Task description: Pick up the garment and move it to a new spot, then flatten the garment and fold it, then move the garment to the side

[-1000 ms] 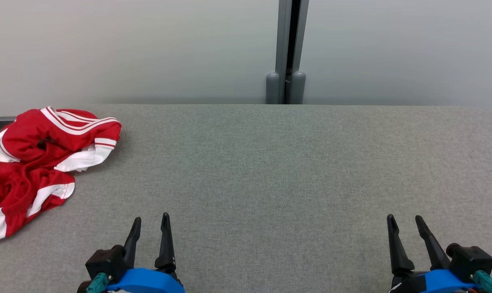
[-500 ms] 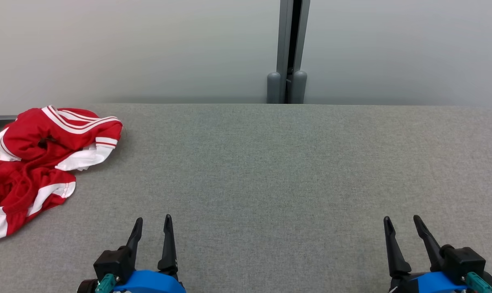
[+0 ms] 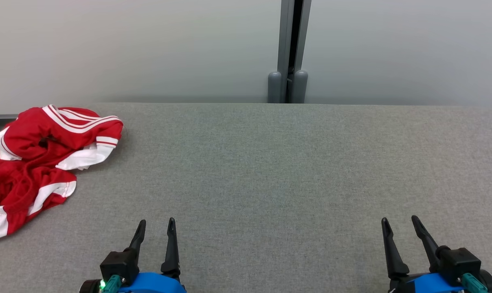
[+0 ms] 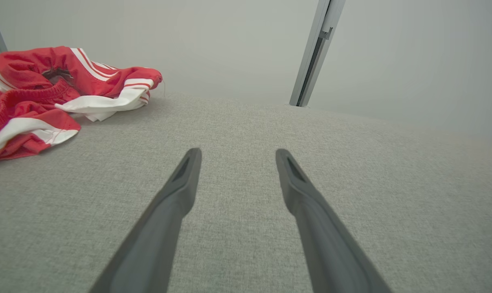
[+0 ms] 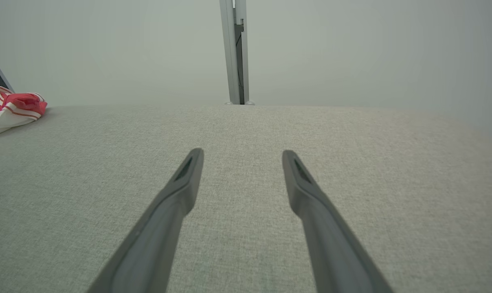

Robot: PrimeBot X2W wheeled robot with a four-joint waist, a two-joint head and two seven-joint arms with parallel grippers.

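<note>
Jaws gape wide, empty, on left gripper (image 3: pixel 157 221) and right gripper (image 3: pixel 399 219), both pointing forward. Crumpled red-and-white garment (image 3: pixel 38 154) lies far left.

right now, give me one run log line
stage: pre-pickup | garment: crumpled, far left of table | left hand: open, empty | right hand: open, empty

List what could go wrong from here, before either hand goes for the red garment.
1. The garment lies crumpled in overlapping layers, so a pinch may catch only one layer and lift it bunched, which would make flattening harder.
2. It sits at the far left of the table, near the edge; a clumsy nudge might push it off.
3. The open right hand is far from it, so the open left hand would probably have to reach alone.
</note>
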